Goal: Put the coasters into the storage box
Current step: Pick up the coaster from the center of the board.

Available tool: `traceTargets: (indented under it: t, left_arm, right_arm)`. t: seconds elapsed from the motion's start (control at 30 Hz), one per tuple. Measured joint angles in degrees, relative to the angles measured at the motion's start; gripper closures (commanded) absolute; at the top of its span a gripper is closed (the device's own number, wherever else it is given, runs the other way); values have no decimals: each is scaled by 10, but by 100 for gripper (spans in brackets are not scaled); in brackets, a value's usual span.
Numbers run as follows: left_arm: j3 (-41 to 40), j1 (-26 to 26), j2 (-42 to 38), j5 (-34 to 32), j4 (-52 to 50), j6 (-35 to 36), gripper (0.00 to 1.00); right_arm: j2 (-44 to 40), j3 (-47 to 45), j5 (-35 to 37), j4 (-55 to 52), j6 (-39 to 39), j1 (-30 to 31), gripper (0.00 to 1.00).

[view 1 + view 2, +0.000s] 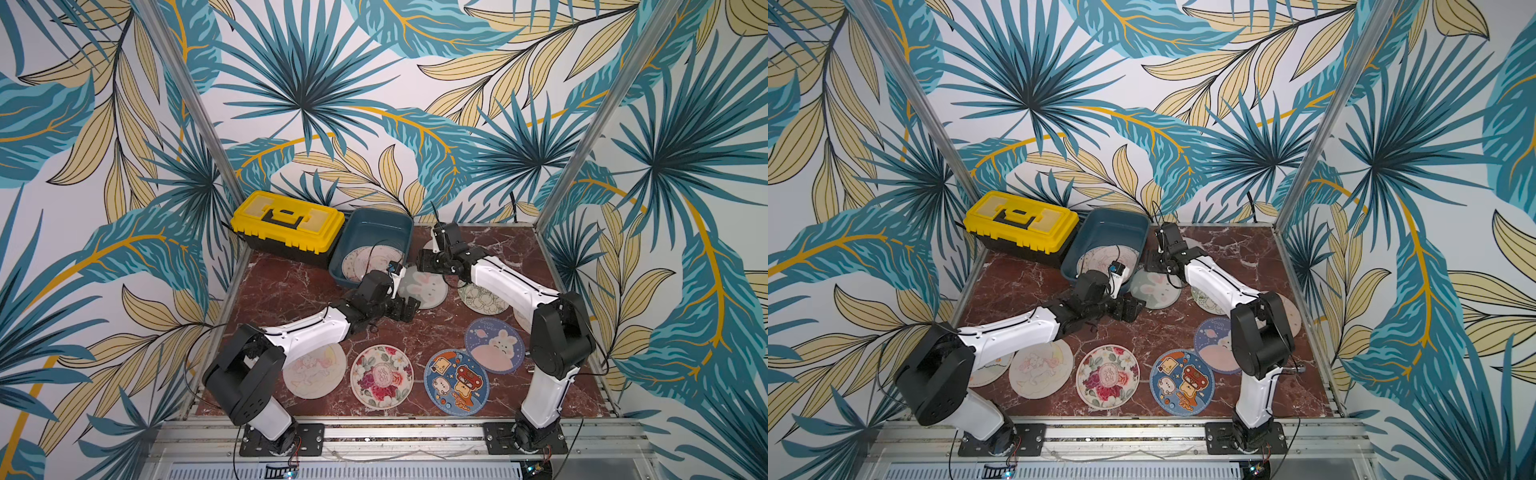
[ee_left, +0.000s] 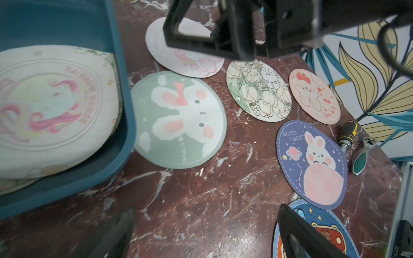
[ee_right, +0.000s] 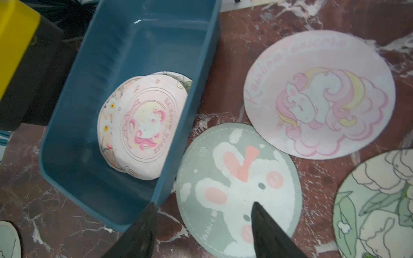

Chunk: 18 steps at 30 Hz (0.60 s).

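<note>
The storage box [image 1: 376, 227] stands at the back of the marble-patterned desk [image 1: 291, 286], its side against a yellow-lidded toolbox [image 1: 286, 222]. At least three coasters already lie inside it, overlapping: a pink "RAINBOW HORSE" coaster [image 3: 147, 127] on top of a floral coaster [image 3: 107, 120] and a leaf-patterned one. The rest are still spread flat on the desk. A grey-green bunny coaster [image 3: 237, 189] lies just beside the box's outer wall, with a pink unicorn coaster [image 3: 319, 96] and a tulip-print coaster [image 2: 259, 91] near it. Closer to the arm bases are a purple "GOOD LUCK" bunny coaster [image 1: 494, 347], a blue cartoon coaster [image 1: 457, 382], a rose-print coaster [image 1: 381, 376] and a pale coaster [image 1: 316, 374] partly hidden under the left arm. The right gripper [image 3: 204, 204] hovers with its jaws apart and empty, one finger by the box's corner and the other over the bunny coaster. The left gripper [image 2: 205, 207] is spread wide over bare desk near the box, holding nothing.
</note>
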Motion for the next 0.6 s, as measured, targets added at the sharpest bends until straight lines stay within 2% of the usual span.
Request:
traceTargets:
  t: [0.27, 0.6]
  left_arm:
    - [81, -31, 102, 17, -2, 23, 0]
    - [136, -63, 230, -30, 3, 85, 1]
  right_arm:
    - [-19, -77, -3, 4, 13, -49, 34]
    - [-9, -75, -59, -8, 31, -90, 36]
